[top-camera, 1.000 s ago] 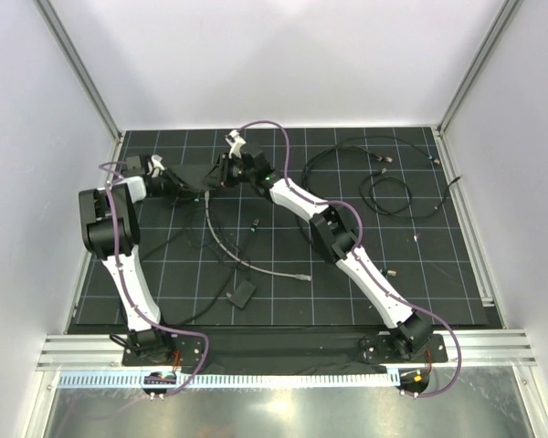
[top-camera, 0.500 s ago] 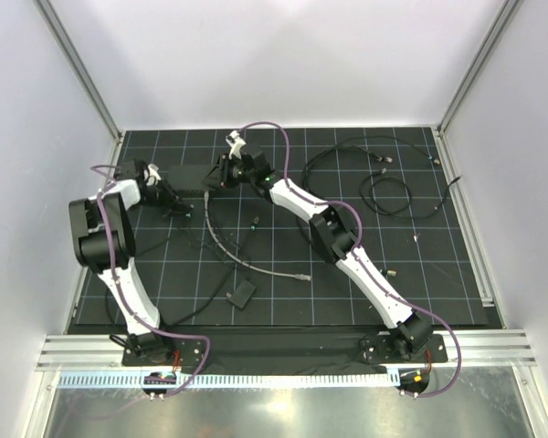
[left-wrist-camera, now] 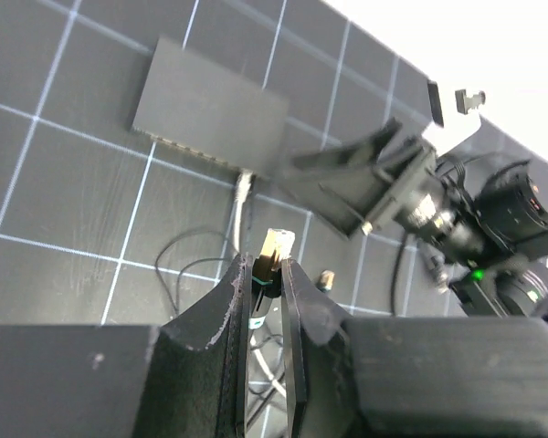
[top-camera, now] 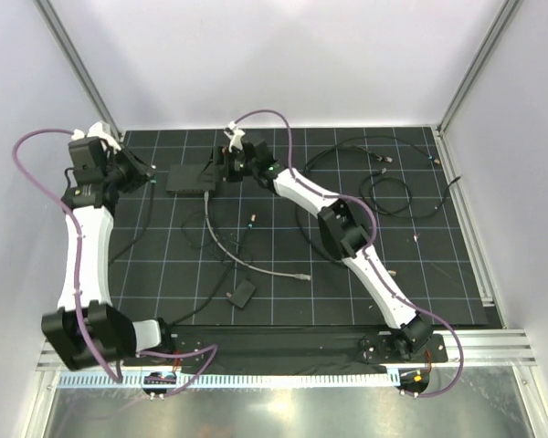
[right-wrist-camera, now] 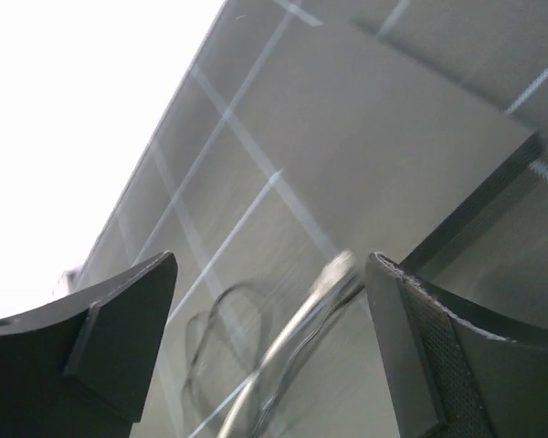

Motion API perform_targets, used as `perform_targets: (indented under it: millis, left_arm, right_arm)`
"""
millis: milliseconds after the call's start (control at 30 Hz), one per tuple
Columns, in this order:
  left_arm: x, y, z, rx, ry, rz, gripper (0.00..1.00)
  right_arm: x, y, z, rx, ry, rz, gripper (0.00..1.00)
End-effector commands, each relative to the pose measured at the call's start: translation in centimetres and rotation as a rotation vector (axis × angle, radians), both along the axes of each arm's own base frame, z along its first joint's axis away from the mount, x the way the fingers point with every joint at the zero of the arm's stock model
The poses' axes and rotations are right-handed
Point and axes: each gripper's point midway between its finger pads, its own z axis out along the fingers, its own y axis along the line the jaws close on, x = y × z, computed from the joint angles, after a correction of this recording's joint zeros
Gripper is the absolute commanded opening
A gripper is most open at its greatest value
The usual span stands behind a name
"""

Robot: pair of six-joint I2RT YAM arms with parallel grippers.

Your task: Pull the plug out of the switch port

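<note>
My left pincer [left-wrist-camera: 267, 265] is clamped shut on the plug [left-wrist-camera: 276, 245], which hangs clear of the switch [left-wrist-camera: 210, 114], off to its left and well above the counter [left-wrist-camera: 64, 201]. I judge the pull itself done. The care was to draw straight away from the port edge without tugging the switch along. A grey cable [left-wrist-camera: 242, 193] sits in one port, and I'd steer wide of it. My right pincer [right-wrist-camera: 272, 265] gapes open at the switch's right end, raised off it, gripping nothing.
</note>
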Motion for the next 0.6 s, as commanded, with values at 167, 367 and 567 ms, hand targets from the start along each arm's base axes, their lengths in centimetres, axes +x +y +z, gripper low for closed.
perform_targets:
  millis: [167, 367, 567]
  left_arm:
    - [-3.1, -0.6, 6.9, -0.036, -0.16, 0.057, 0.0]
    - [-4.9, -2.4, 10.2, -0.108, -0.239, 0.016, 0.0]
    - [-7.1, -3.8, 12.5, -0.152, -0.297, -0.02, 0.0]
  right_arm:
    - [-10.3, -2.3, 18.4, 0.262, -0.258, 0.287, 0.98]
    - [-23.4, 0.4, 21.8, 0.381, -0.198, 0.517, 0.99]
    - [-28.6, 4.1, 20.9, 0.302, -0.18, 0.528, 0.98]
